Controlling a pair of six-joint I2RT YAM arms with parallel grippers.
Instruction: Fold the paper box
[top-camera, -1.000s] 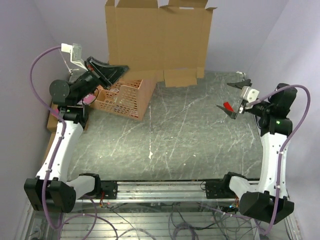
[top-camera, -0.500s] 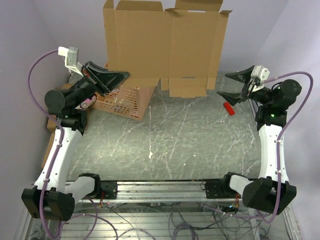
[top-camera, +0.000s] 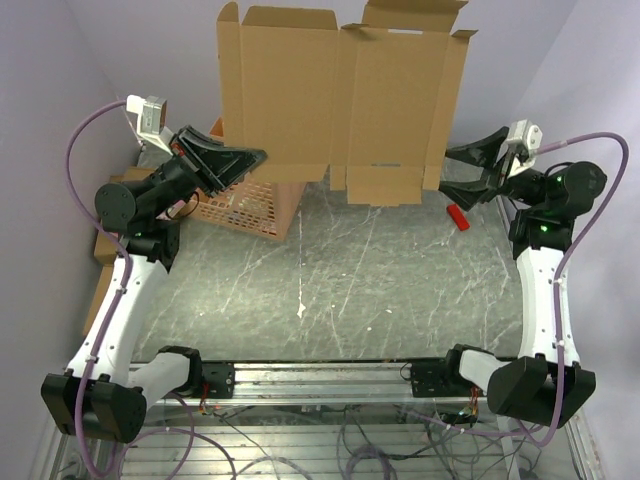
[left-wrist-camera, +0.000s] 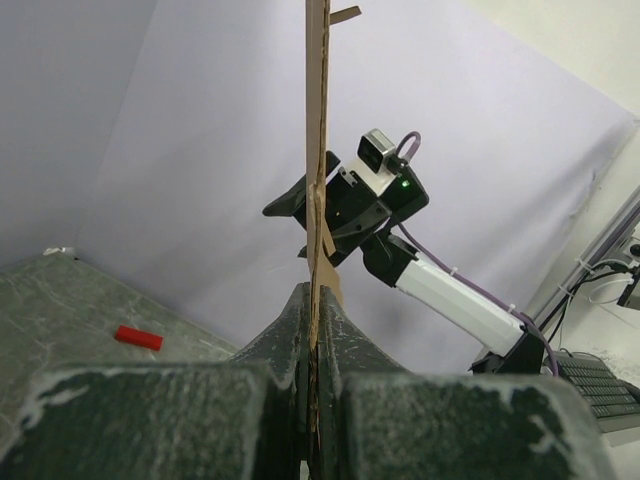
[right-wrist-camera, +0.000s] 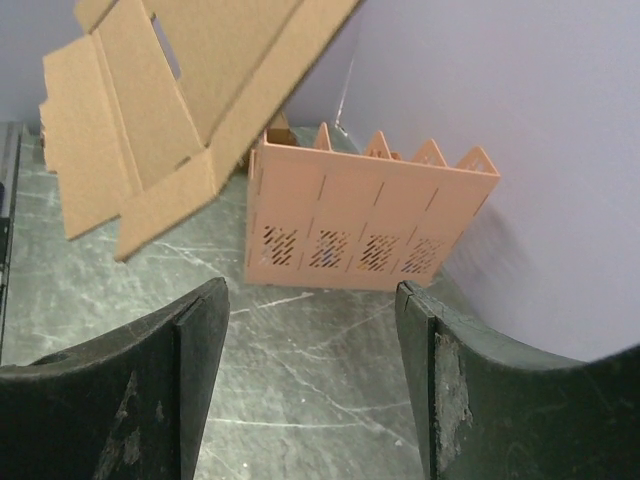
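The paper box (top-camera: 340, 100) is a flat brown cardboard sheet with flaps, hanging upright in the air above the back of the table. My left gripper (top-camera: 252, 160) is shut on its lower left edge. In the left wrist view the paper box (left-wrist-camera: 317, 120) runs edge-on up from between the left gripper's (left-wrist-camera: 314, 305) pressed fingers. My right gripper (top-camera: 458, 175) stands open just right of the sheet's right edge, apart from it. In the right wrist view the paper box (right-wrist-camera: 170, 100) hangs at the upper left, with nothing between the right gripper's (right-wrist-camera: 312, 300) fingers.
An orange lattice crate (top-camera: 250, 205) stands on the dark marble table (top-camera: 360, 290) at the back left, under the left gripper, and the crate (right-wrist-camera: 370, 220) faces the right wrist. A small red piece (top-camera: 457, 216) lies below the right gripper. Brown cartons (top-camera: 105, 240) sit at the left edge.
The left arm has lifted the cardboard sheet higher and a little to the right. The right gripper rose from the red piece to the sheet's right edge, and its jaws narrowed.
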